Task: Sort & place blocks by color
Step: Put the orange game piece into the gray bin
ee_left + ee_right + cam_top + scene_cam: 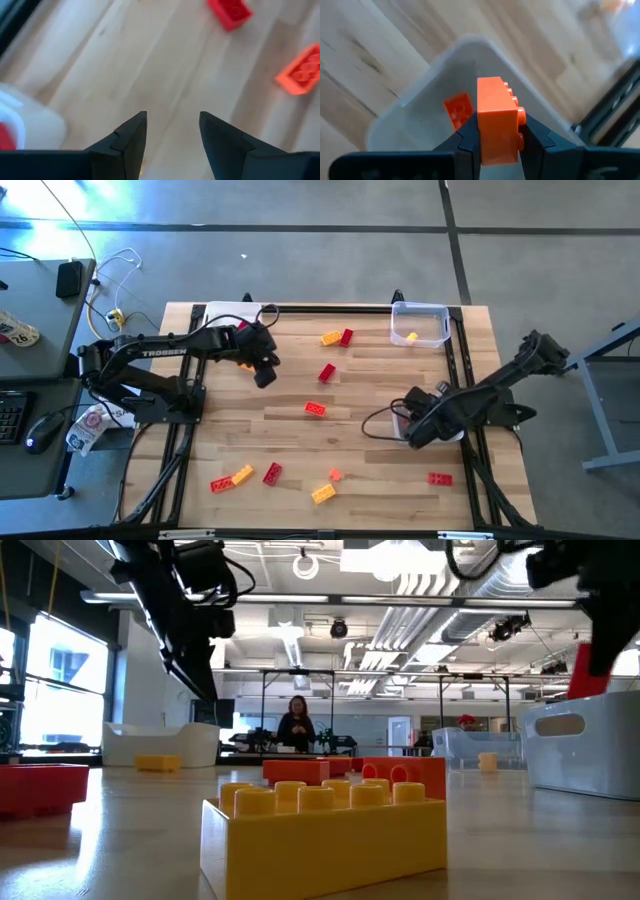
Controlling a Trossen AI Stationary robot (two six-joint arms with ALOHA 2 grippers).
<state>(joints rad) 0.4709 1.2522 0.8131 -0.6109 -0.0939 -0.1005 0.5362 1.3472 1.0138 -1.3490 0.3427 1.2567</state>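
An orange block [496, 120] is clamped between the fingers of the right hand [498, 142], which hangs directly over a small clear tray [410, 117] at about four o'clock on the worktop [360, 430]. One orange block [458, 108] already lies on that tray's floor, so this looks like the orange bin, and the step in hand is the drop. The next move, as I judge it, calls only for a short descent and parting the fingers, keeping the block inside the tray walls so it does not bounce out.

The left hand [172, 135] hovers at about eleven o'clock with its fingers apart and nothing between them, over bare wood. From its wrist view a red block [230, 11] and an orange block [301, 71] lie ahead of it, well apart from the fingers, and a white tray [25, 125] with something red in it sits just beside it.

Farther out, loose blocks are scattered: an orange-and-red pair [337, 338] near twelve o'clock, two red ones [321, 390] around the centre, a cluster [240, 476] at seven o'clock, a yellow one [323, 494] at six, and a red one [439, 478] at five. A clear tray [420, 325] at one o'clock holds a yellow piece.

The right hand's tray sits close to the black frame rail [612, 107] along the three o'clock edge, so room on that side is tight; the centre of the worktop is the open room for both arms.
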